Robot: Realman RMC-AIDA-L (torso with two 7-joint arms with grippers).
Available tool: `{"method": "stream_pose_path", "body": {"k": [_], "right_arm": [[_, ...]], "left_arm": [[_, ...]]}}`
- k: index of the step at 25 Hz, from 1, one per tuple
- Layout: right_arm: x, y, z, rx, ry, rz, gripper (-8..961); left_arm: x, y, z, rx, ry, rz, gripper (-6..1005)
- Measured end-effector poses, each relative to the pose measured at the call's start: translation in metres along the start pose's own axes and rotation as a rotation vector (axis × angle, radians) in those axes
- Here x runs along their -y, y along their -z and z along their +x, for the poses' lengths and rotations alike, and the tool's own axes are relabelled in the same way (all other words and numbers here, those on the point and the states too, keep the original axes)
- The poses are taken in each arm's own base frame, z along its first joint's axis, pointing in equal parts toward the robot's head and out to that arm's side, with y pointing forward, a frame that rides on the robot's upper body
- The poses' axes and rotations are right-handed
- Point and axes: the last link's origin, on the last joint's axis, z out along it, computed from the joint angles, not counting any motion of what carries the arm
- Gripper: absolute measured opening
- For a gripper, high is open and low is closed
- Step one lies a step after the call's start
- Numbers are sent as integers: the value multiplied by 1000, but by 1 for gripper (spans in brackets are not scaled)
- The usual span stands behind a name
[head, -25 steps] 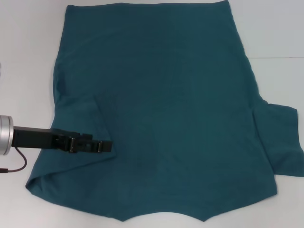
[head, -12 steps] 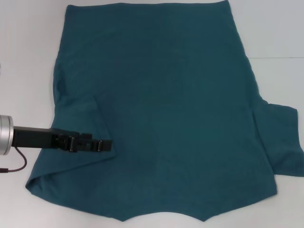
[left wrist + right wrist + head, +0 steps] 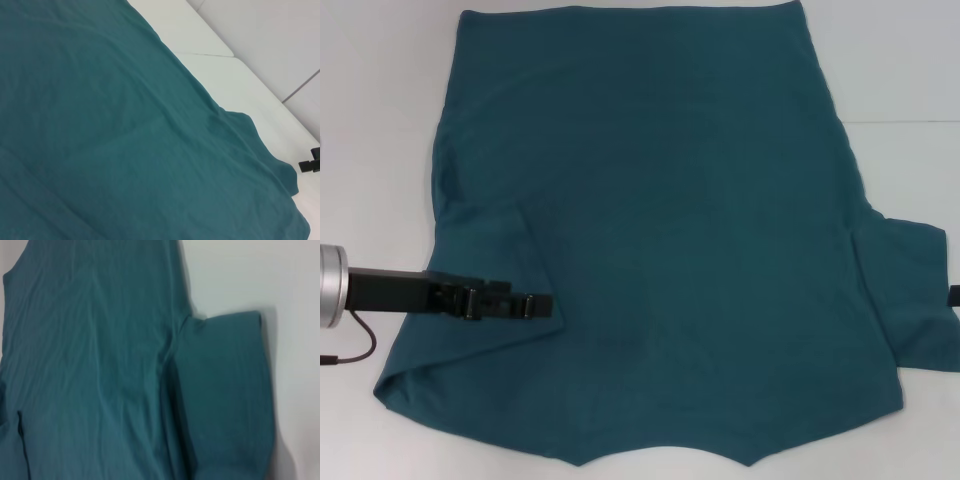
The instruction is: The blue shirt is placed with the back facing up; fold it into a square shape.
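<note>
White table under plain, unlettered blue shirt; left end effector open above its folded sleeve.

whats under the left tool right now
Under the left tool lies the folded-in left sleeve of the blue shirt, with the shirt's back beneath it. The white table below is covered there.
</note>
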Motion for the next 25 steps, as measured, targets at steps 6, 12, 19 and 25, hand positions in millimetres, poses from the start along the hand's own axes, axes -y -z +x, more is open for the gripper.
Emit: {"method": "stream_pose_path", "body": {"k": [6, 12, 19, 25], "right_arm": [[-3, -9, 0, -9, 9, 3, 879], [-3, -13, 0, -13, 15, 17, 879], [-4, -19, 1, -8, 24, 13, 879], [-9, -26, 1, -5, 37, 8, 879]], "left_arm": [[0, -1, -1, 1, 5, -1, 922], [1, -1, -1, -1, 6, 0, 922], [1, -1, -1, -3, 6, 3, 922], [1, -1, -1, -5, 7, 4, 922]]}}
